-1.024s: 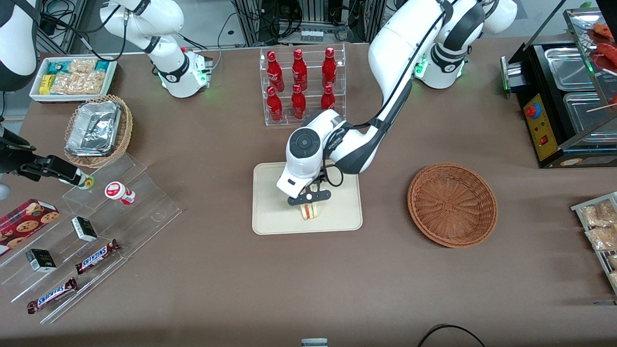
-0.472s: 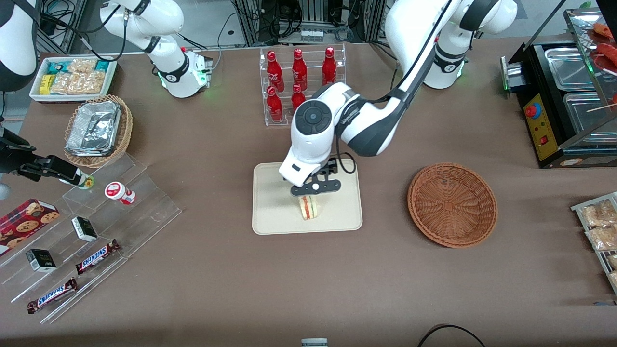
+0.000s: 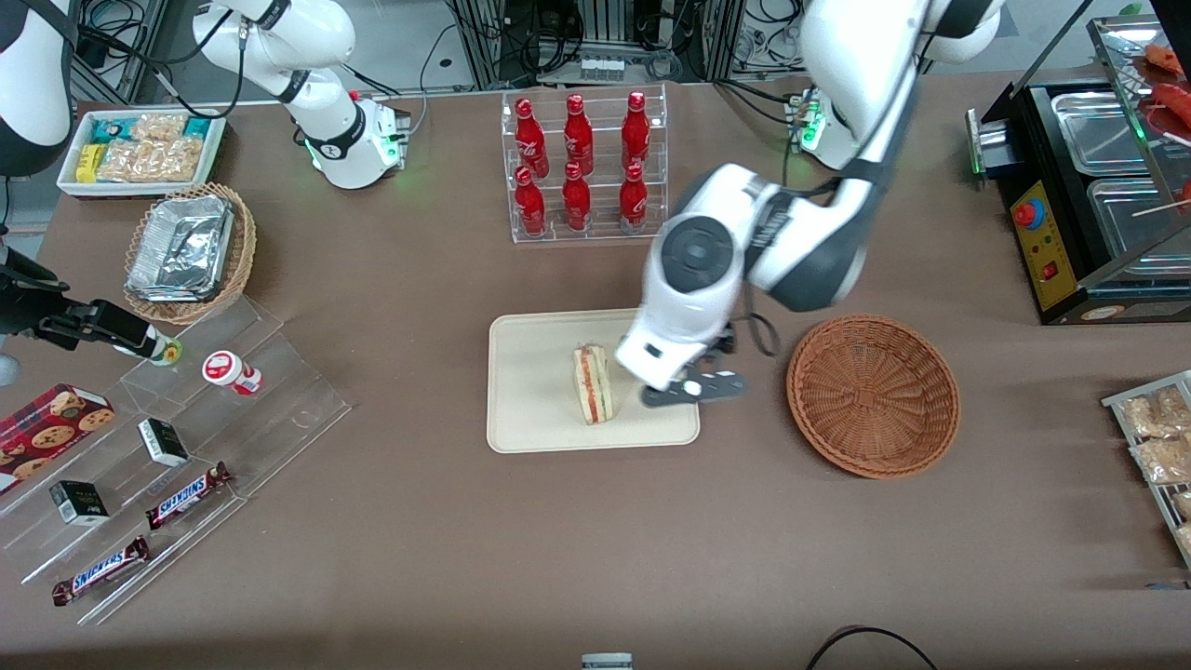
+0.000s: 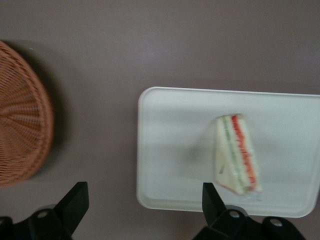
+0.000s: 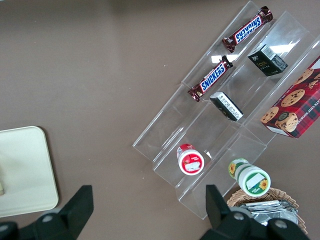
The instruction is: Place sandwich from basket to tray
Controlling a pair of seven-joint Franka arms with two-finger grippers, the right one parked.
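Sandwich (image 3: 594,383) rests at centre frame on the tray (image 3: 530,409); the gripper (image 3: 694,390), spread and empty, hovers between tray and basket (image 3: 873,395). Placement appears complete.

Left arm: raised, wrist pointing down.
Gripper (image 3: 693,390) hangs above the table surface, fingers (image 4: 76,200) spread apart, nothing between them.

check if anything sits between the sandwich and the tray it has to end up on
Nothing visible does: the sandwich already lies on the tray, with the basket empty. The gripper is open, above the tray's edge nearest the basket, holding nothing.
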